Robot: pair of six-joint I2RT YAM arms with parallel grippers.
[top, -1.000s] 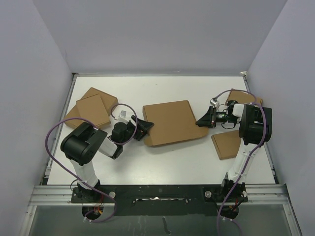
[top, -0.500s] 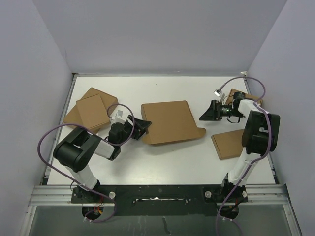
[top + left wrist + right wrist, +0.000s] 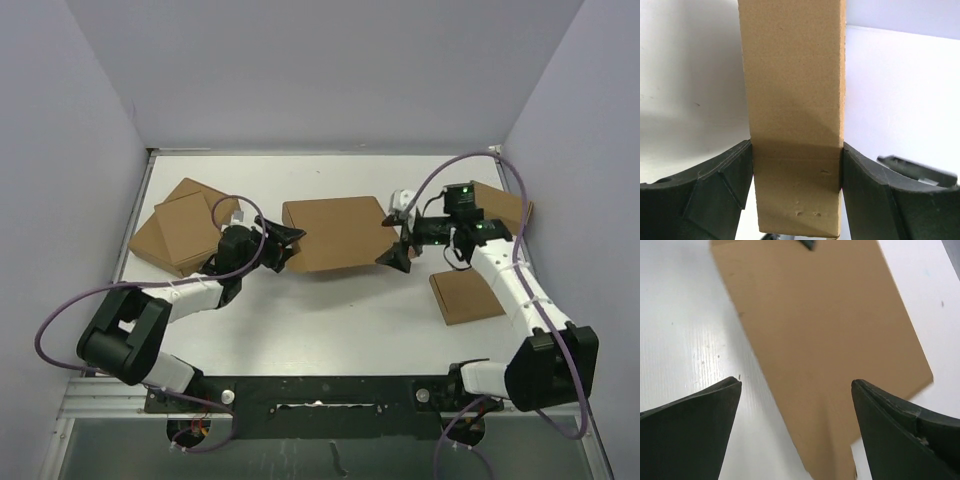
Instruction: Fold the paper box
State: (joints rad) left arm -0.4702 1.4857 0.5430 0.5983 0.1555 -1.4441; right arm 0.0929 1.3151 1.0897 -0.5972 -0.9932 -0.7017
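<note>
Your left gripper is clamped on the left edge of the paper box, which sits in the middle of the table. The left wrist view shows the cardboard pinched tight from both sides. Your right gripper hangs spread wide over the box's near right corner, holding nothing. Smaller flat boxes lie at the far left, and another flat box lies at the right.

Our left arm stretches low from 7 o'clock toward the centre. The left gripper points to 3 o'clock, both fingers clamped on the paper box edge. Our right arm arcs in from 4 o'clock. The right gripper points toward 8 o'clock, jaws spread wide.
</note>
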